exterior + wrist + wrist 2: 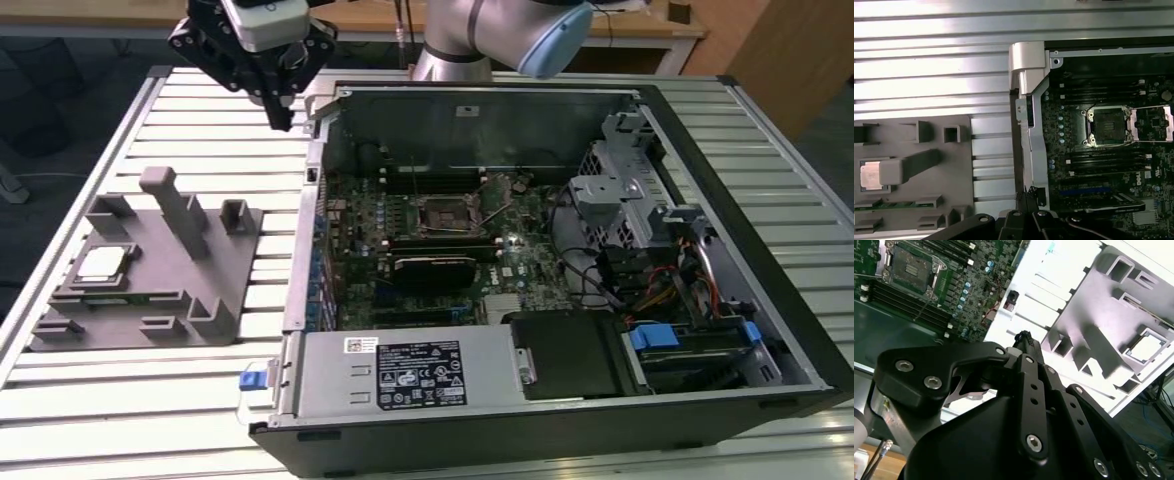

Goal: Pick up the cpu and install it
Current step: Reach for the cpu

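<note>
Exterior view: gripper [280, 118] is hanging over the slatted table [187, 130] just outside the open computer case [310, 250], fingers pressing together on nothing, while the cpu [103, 262] is lying flat in a pocket of the grey holder [224, 285], well apart from it. Second wrist view: fingertips [1024, 337] are meeting at one point, with the cpu [1146, 347] sitting in the holder [1089, 315] beyond. First wrist view: cpu [870, 175] is resting in the holder [959, 175], and the motherboard socket [1106, 126] is standing with its lid swung open.
</note>
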Action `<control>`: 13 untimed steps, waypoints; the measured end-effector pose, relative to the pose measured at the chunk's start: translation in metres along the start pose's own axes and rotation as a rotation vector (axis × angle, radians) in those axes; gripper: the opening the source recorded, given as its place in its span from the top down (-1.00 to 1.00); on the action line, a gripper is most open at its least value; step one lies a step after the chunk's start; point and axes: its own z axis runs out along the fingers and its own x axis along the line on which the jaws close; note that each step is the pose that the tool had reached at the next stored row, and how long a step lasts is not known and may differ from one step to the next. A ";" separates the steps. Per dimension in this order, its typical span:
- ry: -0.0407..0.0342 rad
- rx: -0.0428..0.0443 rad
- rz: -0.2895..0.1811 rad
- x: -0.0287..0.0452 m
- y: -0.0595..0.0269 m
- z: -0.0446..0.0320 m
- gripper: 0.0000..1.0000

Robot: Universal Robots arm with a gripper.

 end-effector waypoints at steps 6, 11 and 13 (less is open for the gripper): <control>-0.0004 -0.0012 0.000 0.0083 -0.0006 -0.0003 0.79; -0.0007 -0.0027 0.000 0.0141 -0.0011 -0.0005 0.79; -0.0008 -0.0033 0.000 0.0164 -0.0012 -0.0006 0.79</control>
